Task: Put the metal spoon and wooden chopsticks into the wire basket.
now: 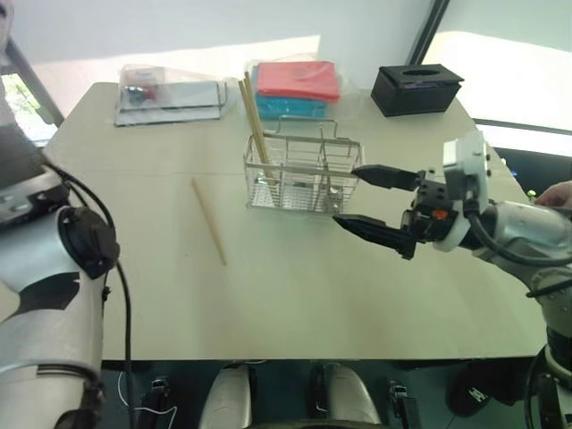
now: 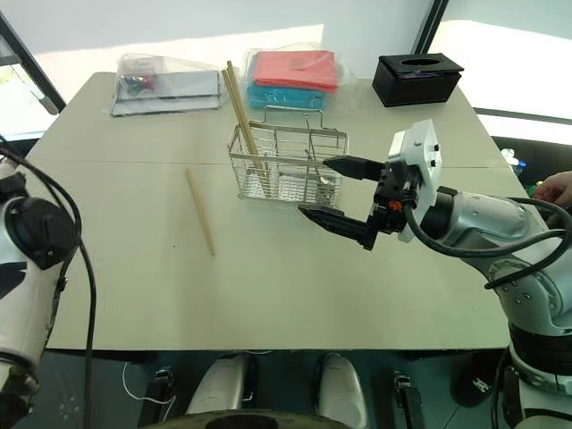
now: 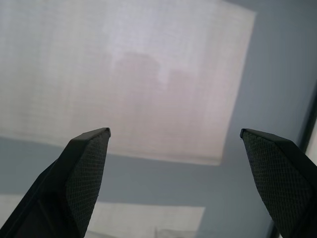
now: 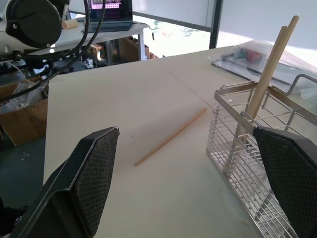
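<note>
basket [image 1: 299, 174] sits mid-table [image 1: 295, 295]. two chopsticks [image 1: 256, 127] stand tilted in its left compartment, tips leaning far-left. one more chopstick [image 1: 209, 220] lies flat on the table, left of the basket and apart from it. spoon can't be made out for sure through the wires. right gripper [image 1: 365, 198] hovers just right of the basket, fingers spread wide, empty. left gripper [image 3: 176, 136] is spread wide too, holding nothing. black box [image 1: 416, 88] far right, pink and blue packs [image 1: 297, 88] behind the basket.
</note>
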Controlling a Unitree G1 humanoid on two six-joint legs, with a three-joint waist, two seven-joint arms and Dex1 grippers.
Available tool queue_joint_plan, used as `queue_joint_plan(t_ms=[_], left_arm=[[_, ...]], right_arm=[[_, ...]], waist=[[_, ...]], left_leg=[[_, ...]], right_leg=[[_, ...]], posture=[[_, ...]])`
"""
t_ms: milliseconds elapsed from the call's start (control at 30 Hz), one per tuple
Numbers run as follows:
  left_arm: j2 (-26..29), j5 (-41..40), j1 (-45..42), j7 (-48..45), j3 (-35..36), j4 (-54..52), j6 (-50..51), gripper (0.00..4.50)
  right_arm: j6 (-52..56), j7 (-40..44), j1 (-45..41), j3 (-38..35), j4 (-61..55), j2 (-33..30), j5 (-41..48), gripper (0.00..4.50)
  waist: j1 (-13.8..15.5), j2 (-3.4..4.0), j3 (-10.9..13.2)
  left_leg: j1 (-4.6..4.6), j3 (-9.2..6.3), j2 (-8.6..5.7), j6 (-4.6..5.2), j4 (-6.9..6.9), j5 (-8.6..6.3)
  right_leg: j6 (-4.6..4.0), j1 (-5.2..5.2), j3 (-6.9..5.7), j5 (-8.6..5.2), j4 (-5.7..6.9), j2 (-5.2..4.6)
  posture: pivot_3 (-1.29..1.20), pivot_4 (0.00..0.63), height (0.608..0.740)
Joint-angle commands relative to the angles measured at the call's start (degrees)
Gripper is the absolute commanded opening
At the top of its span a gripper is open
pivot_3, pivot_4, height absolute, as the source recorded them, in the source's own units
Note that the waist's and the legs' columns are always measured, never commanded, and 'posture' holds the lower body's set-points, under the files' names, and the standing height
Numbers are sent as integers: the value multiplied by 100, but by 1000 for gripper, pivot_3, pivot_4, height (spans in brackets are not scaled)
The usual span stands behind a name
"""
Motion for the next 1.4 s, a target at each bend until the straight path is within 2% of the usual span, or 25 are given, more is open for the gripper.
queue_joint_plan(t_ms=[33,200,300,400,567,700,867,1167,1400], left_arm=[[111,271,146,466,-26,256,394,4447],[-44,475,373,978,-102,895,1462,4447],[-307,353,573,288,-686,976,2250,4447],[-509,260,633,-137,-965,1051,2922,4447],[-850,531,686,127,-988,1476,3301,4447],[-1110,710,738,170,-1132,1795,3411,4447],[-1325,1041,625,657,-1024,2159,3152,4447],[-1877,1100,513,1420,-461,2657,3030,4447],[-2100,1140,383,2220,2,3305,2380,4447]], right_arm=[[-52,2,-62,-87,-97,27,41,4500],[-13,-25,-10,-103,-130,37,52,4500],[26,-50,15,-134,-111,30,97,4500],[85,-56,-11,-140,-109,-22,109,4500],[196,-157,52,-272,-232,-30,257,4500],[189,-346,122,-237,-351,90,240,4500],[156,-540,357,-247,-601,205,267,4500],[183,-728,415,-320,-712,154,445,4500],[195,-793,446,-399,-683,40,529,4500]], waist=[[-2,-6,2],[-4,-17,2],[11,-18,2],[21,-19,1],[-51,-16,3],[-20,-16,3],[6,-21,1],[-3,-21,1],[-2,-21,0]], left_leg=[[0,0,0,0,0,0],[-6,2,-1,-1,-1,1],[-6,2,-1,-2,-2,1],[-6,3,-3,-3,1,1],[-5,5,1,-3,-7,1],[-3,6,2,-4,-12,2],[-8,4,-1,-4,-6,1],[-10,4,-2,-4,-5,1],[-7,4,-1,-4,-5,1]], right_leg=[[0,0,0,0,2,0],[1,-4,0,1,6,0],[1,-5,0,1,6,0],[0,-3,-2,1,0,-2],[0,-18,0,0,5,0],[-1,-20,0,0,7,2],[0,-13,-1,0,1,-2],[0,-15,-1,1,1,-4],[0,-14,-1,1,2,-4]], posture=[[0,150,703],[0,150,703],[0,150,703],[0,150,703],[0,150,703],[0,150,703],[0,150,703],[0,150,703],[0,150,703]])
